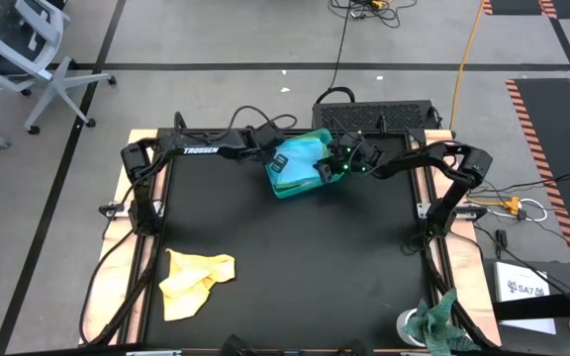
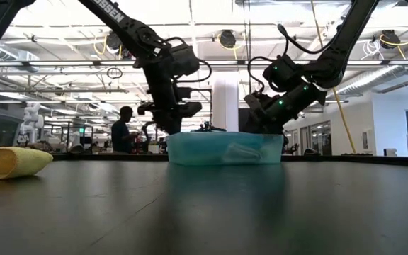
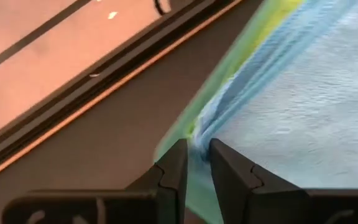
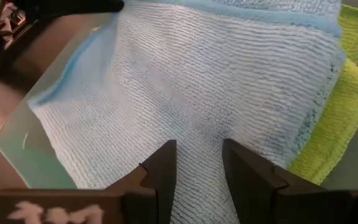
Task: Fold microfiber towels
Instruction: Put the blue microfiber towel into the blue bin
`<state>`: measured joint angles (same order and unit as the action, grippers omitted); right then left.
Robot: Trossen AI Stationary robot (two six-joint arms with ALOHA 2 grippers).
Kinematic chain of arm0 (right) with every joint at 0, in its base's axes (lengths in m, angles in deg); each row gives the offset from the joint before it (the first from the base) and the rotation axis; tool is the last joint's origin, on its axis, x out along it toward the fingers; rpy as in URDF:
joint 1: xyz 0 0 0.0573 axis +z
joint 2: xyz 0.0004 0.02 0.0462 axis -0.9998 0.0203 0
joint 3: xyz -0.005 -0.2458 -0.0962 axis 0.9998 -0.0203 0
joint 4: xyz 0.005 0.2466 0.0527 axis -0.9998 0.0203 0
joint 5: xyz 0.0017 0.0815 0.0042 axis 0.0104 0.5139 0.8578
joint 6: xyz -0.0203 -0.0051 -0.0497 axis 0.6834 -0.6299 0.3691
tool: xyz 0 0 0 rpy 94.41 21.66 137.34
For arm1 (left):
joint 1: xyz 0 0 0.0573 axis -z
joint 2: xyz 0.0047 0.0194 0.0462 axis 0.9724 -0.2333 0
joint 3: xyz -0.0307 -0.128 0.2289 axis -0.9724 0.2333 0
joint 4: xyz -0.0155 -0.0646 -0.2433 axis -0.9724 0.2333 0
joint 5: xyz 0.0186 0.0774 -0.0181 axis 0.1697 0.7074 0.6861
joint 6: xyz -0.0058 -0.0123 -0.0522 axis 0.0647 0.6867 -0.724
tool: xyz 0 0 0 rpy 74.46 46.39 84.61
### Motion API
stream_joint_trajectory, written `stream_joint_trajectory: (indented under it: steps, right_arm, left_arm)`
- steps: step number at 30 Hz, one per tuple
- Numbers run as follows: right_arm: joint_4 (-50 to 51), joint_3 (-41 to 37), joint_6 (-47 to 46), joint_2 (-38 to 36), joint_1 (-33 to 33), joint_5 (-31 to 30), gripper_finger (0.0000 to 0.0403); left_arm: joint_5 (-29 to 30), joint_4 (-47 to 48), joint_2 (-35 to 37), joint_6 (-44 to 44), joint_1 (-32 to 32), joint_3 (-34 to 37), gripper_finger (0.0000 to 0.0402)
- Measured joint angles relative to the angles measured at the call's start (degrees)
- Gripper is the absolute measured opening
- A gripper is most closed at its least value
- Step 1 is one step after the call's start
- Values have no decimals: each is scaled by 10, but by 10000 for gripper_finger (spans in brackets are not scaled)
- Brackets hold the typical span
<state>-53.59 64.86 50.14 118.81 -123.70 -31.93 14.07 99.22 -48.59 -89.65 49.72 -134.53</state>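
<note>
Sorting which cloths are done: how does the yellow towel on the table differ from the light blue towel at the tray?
The yellow towel lies loose and crumpled on the bare table near the front left; the light blue towel is spread over the teal tray at the far side. Nothing touches the yellow towel; both grippers, left gripper and right gripper, are at the blue one. Both are soft cloths.

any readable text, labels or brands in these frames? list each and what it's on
"TROSSEN": white letters on the left arm, high view.
"SSEN": same brand, partly cut off, on that arm in the low view.
Box at the table's right: printed label, too small to read.
Right wrist view: white marks, blurred.
</note>
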Motion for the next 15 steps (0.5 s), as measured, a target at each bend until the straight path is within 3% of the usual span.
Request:
stream_joint_trajectory:
  steps: [15]
  right_arm:
    - [-2,0,-5,-3,-5,16,121]
  left_arm:
    - [29,18,123,19,-35,0,72]
